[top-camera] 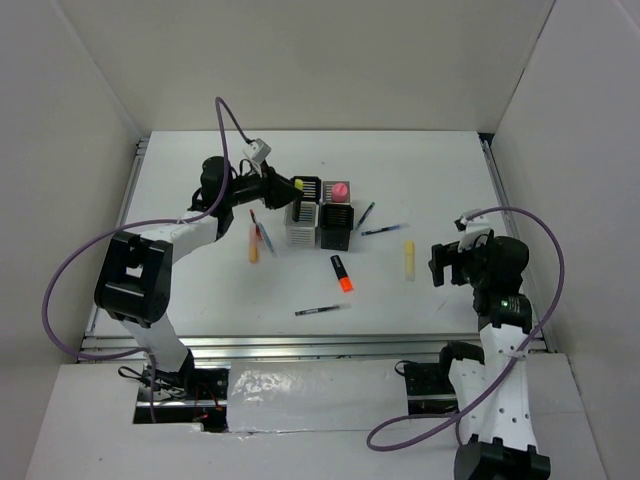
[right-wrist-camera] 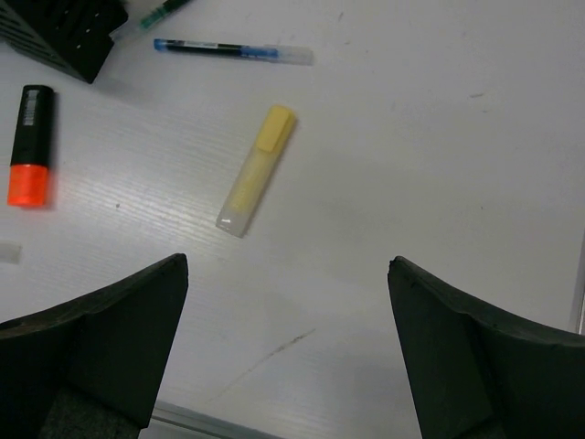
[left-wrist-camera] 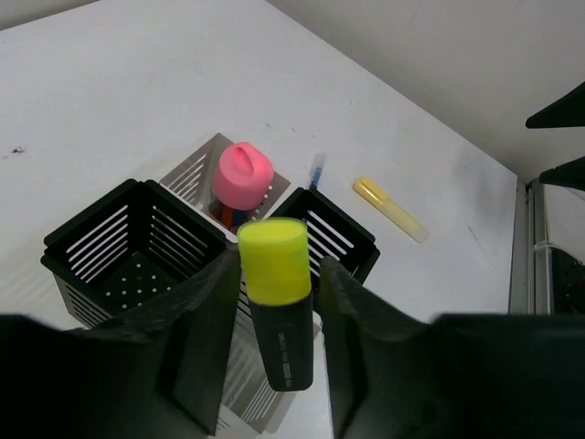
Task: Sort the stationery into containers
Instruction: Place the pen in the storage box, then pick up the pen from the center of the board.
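My left gripper (left-wrist-camera: 276, 270) clasps the yellow highlighter (left-wrist-camera: 280, 320) at lower centre of the frame, just over the cups (left-wrist-camera: 178, 224). A round pink object (left-wrist-camera: 243, 174) stands in the upper white one. My right gripper (right-wrist-camera: 288, 265) gapes wide and empty below the pale highlighter (right-wrist-camera: 256, 171), mid-frame.

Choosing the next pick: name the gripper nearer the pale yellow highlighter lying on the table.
Right. The right gripper hovers open just beside the pale yellow highlighter; the left gripper is across the table over the containers, gripping a yellow highlighter.
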Controlling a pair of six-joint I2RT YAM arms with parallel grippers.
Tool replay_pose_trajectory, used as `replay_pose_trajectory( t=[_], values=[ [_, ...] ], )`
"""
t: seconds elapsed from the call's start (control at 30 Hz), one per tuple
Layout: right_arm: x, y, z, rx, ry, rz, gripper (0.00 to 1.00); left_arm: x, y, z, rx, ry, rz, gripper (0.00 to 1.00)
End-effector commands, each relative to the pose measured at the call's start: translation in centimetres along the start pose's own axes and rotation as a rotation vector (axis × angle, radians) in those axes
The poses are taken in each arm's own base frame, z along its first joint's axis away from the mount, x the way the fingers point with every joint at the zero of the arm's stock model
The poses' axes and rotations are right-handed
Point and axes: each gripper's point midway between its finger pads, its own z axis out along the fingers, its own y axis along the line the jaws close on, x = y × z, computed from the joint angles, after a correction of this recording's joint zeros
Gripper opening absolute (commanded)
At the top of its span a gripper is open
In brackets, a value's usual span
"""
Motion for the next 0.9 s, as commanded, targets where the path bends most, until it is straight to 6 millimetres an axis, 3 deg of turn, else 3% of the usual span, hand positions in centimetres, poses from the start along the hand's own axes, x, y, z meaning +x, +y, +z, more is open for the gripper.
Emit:
replay_pose_trajectory(
  t=[0.0, 0.07, 0.17, 0.3, 0.4, 0.47, 0.5, 0.57, 0.67, 0.77, 0.8, 0.87],
  values=[
    [0.1, 1.4, 0.2, -0.052, 0.001, -0.083, 0.96, -1.2, -0.6, 0.3, 0.023, -0.033, 0.079, 0.54],
    [0.0, 2.2, 0.4, -0.078, 0.007, -0.121, 0.98, -1.2, -0.4, 0.3, 0.008, -0.03, 0.07, 0.68],
    [-0.1, 2.8, 0.5, -0.101, 0.004, -0.168, 0.99, -1.9, -0.7, 0.2, 0.019, -0.034, 0.073, 0.8],
    [-0.2, 4.1, 0.8, -0.155, 0.029, -0.236, 0.96, -4.2, -1.8, -0.3, 0.023, -0.064, 0.094, 0.8],
    [-0.3, 6.6, 1.3, -0.223, 0.037, -0.325, 0.95, -7.2, -2.8, -1.4, 0.01, -0.106, 0.13, 0.8],
    [-0.4, 7.5, 1.7, -0.249, 0.046, -0.393, 0.94, -9.1, -2.9, -3.1, -0.019, -0.122, 0.119, 0.79],
    [-0.5, 9.0, 1.8, -0.296, 0.038, -0.445, 0.93, -9.5, -2.9, -3.8, -0.029, -0.123, 0.115, 0.79],
    [-0.9, 9.6, 2.6, -0.304, 0.022, -0.556, 0.89, -9.7, -2.4, -6.0, -0.077, -0.109, 0.105, 0.79],
    [-1.9, 12.1, 3.5, -0.361, 0.009, -0.655, 0.74, -8.8, -2.2, -8.9, -0.125, -0.022, 0.1, 0.79],
    [-2.8, 14.0, 4.4, -0.39, 0.109, -0.504, 0.67, -8.9, -2.8, -11.6, -0.233, -0.027, 0.158, 0.8],
    [-2.0, 15.0, 4.0, -0.416, 0.193, -0.402, 0.67, -9.1, -2.7, -12.9, -0.325, -0.053, 0.171, 0.95],
    [-2.2, 16.2, 4.6, -0.43, 0.283, -0.292, 0.71, -8.9, -2.8, -14.1, -0.393, -0.067, 0.163, 0.99]
  ],
)
